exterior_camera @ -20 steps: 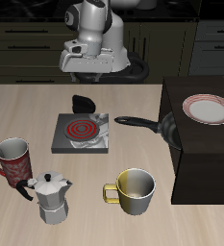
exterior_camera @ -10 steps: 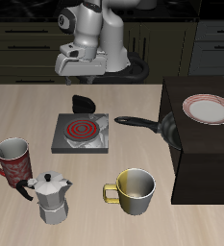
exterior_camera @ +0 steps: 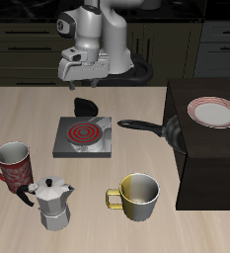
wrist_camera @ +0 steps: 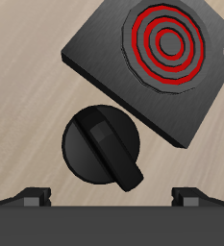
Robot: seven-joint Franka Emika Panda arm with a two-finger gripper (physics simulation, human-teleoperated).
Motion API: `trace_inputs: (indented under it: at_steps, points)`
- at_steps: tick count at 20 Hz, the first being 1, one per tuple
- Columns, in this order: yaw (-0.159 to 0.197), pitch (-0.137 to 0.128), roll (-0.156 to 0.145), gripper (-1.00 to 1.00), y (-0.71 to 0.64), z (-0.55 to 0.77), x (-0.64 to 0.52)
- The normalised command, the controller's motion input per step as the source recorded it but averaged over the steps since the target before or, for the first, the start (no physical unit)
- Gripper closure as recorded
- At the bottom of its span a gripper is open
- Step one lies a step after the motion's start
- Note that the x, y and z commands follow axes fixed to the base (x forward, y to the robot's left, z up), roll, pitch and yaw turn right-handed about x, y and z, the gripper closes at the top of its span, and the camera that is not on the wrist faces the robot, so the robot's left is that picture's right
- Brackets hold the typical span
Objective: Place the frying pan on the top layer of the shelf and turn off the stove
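The stove (exterior_camera: 84,136) is a grey square hotplate with a red glowing coil, and it also shows in the wrist view (wrist_camera: 152,58). Its black knob (exterior_camera: 85,106) sits behind it on the table, and the wrist view has the knob (wrist_camera: 104,144) directly below the gripper. The frying pan (exterior_camera: 138,126) lies on the table with its handle pointing at the stove. Its round part is partly inside the dark shelf (exterior_camera: 200,158) and is hard to make out. My gripper (exterior_camera: 84,81) hangs high above the knob, open and empty (wrist_camera: 112,196).
A white red-rimmed plate (exterior_camera: 213,112) lies on the shelf's top. A red mug (exterior_camera: 13,163), a silver moka pot (exterior_camera: 52,203) and a yellow mug (exterior_camera: 136,195) stand nearer the table's front edge.
My arm has shifted sideways and slightly down, bringing the gripper over the knob. Nothing on the table has moved.
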Motion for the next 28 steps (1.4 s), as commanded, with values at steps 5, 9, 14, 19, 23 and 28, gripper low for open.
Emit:
trace_inputs:
  at_steps: [5,9,14,19,23,28]
  points:
    - [0.028,-0.011,0.009,-1.00,-0.06,0.01,0.02]
    - [0.091,0.057,0.077,-1.00,0.11,-0.24,-0.05]
    - [0.066,0.020,0.020,-1.00,-0.08,-0.06,0.03]
    - [0.020,0.014,-0.005,-1.00,-0.16,0.02,0.03]
    - [0.025,0.044,0.020,-1.00,-0.11,-0.14,0.04]
    - [0.021,-0.005,0.017,-1.00,-0.11,0.06,0.04]
